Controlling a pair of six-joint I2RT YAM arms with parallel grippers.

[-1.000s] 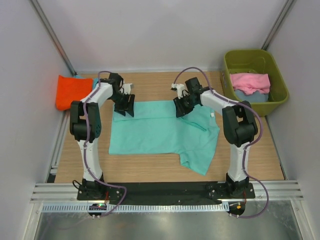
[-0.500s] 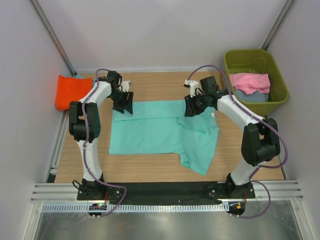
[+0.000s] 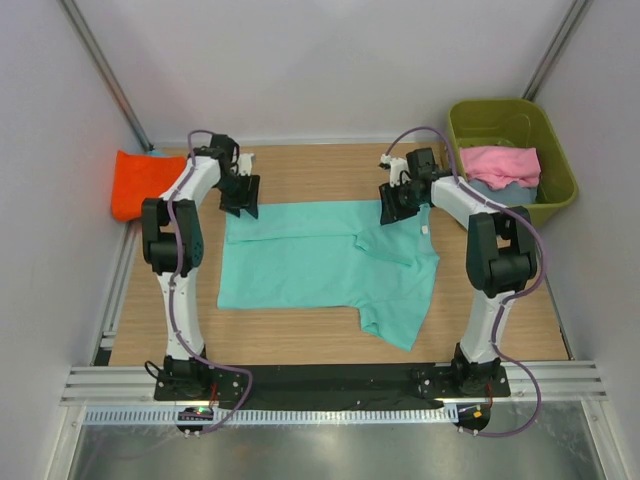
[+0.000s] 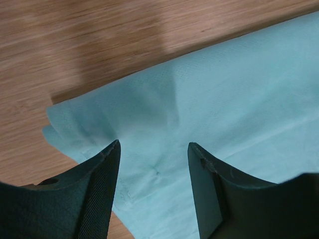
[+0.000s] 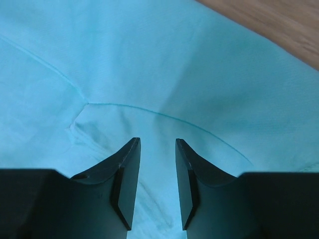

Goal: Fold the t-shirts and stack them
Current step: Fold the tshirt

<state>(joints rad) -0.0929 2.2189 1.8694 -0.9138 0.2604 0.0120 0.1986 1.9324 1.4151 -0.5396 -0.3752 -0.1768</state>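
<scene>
The teal t-shirt [image 3: 320, 262] lies spread flat in the middle of the wooden desk [image 3: 310, 170], with one sleeve pointing toward the near right. The left jaws hang over its far left corner. In the left wrist view they stand well apart, with the cloth's corner [image 4: 99, 119] lying flat below the gap and nothing pinched. The right jaws sit over the shirt's far edge on the right, above a curved seam [image 5: 164, 115]. They are narrowly apart, with cloth showing flat through the gap and none clamped.

A folded orange t-shirt [image 3: 143, 183] rests at the desk's far left edge. The olive-green bin [image 3: 562, 190] at the far right holds a pink t-shirt [image 3: 500, 162] on top of a pale blue t-shirt [image 3: 497, 191].
</scene>
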